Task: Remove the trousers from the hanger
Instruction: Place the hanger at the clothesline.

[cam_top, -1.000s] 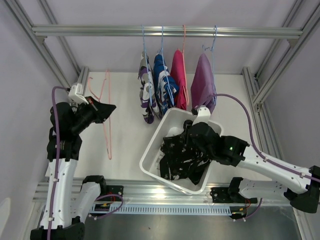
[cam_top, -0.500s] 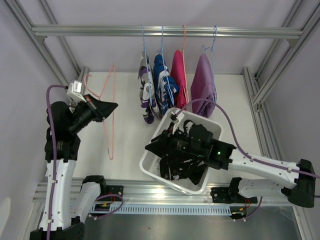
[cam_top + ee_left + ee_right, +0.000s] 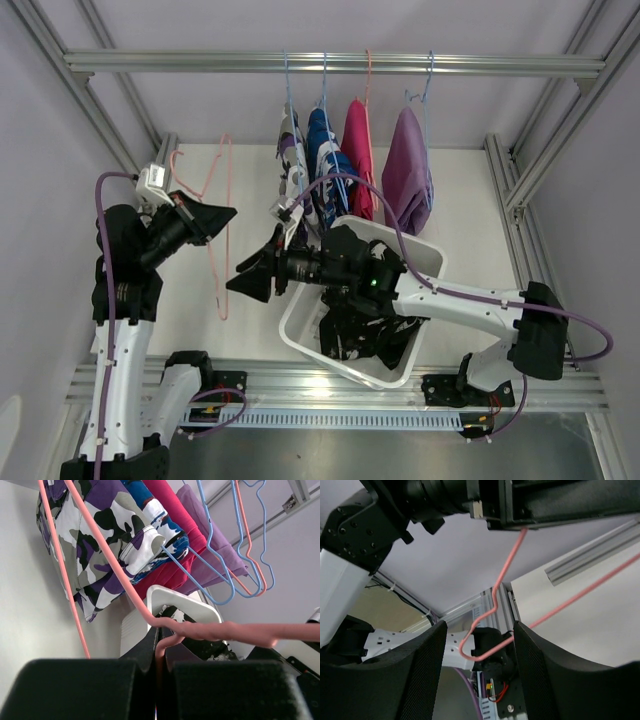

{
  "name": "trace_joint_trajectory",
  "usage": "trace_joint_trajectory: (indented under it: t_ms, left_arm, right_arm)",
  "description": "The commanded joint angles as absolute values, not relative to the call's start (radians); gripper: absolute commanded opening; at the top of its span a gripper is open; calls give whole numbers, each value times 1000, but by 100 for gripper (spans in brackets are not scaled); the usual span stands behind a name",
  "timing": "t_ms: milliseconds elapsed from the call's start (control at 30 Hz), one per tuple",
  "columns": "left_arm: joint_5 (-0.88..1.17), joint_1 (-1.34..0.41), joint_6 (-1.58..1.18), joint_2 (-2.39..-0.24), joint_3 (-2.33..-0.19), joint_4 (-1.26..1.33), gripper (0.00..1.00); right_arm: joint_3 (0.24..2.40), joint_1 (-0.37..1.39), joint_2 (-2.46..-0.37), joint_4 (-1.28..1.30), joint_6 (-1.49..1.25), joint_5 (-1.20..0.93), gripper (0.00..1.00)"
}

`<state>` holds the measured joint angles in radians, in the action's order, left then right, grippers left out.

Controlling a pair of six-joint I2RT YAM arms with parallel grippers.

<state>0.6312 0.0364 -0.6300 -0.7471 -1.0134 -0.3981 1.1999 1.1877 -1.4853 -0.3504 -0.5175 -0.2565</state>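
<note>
The right gripper [image 3: 250,280] has come up out of the bin [image 3: 297,322] and swung left, its jaws now apart and empty. The black trousers [image 3: 350,340] lie in the bin behind those jaws. Just ahead of them is the bare pink hanger [image 3: 225,630], on which the left gripper [image 3: 215,218] has its jaws clamped. One pair looks done. The other trousers [image 3: 358,160] still hang on the rail [image 3: 200,62] beyond.

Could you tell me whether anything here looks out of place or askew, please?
Only the empty pink hanger: it is off the rail, dangling tilted from the left end effector, which is shut on it.
</note>
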Motion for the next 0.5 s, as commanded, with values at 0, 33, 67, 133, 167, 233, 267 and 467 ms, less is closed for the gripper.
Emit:
trace_joint_trajectory:
  t_ms: [0, 33, 67, 133, 167, 233, 267, 467]
  left_arm:
    - [626, 32, -632, -744, -1020, -364, 0]
    - [624, 31, -634, -744, -1020, -362, 1]
    - [626, 32, -635, -744, -1017, -359, 0]
    - [629, 32, -646, -744, -1014, -351, 0]
    - [638, 32, -649, -744, -1014, -345, 1]
    - [641, 32, -655, -749, -1017, -339, 0]
    - [640, 32, -657, -750, -1016, -339, 1]
    - [672, 32, -666, -756, -1014, -334, 1]
  right_arm:
    - [1279, 1198, -1526, -429, -492, -291, 61]
    - [1287, 1201, -1549, -430, -492, -288, 61]
    - [1293, 1201, -1560, -423, -483, -282, 60]
    - [1319, 1212, -1592, -410, -466, -265, 61]
    - [1328, 1215, -1601, -405, -456, -262, 60]
    - [1348, 1219, -1618, -399, -445, -253, 61]
    - [1354, 1220, -1634, -397, -436, -249, 61]
    - [1394, 1224, -1674, -382, -380, -216, 61]
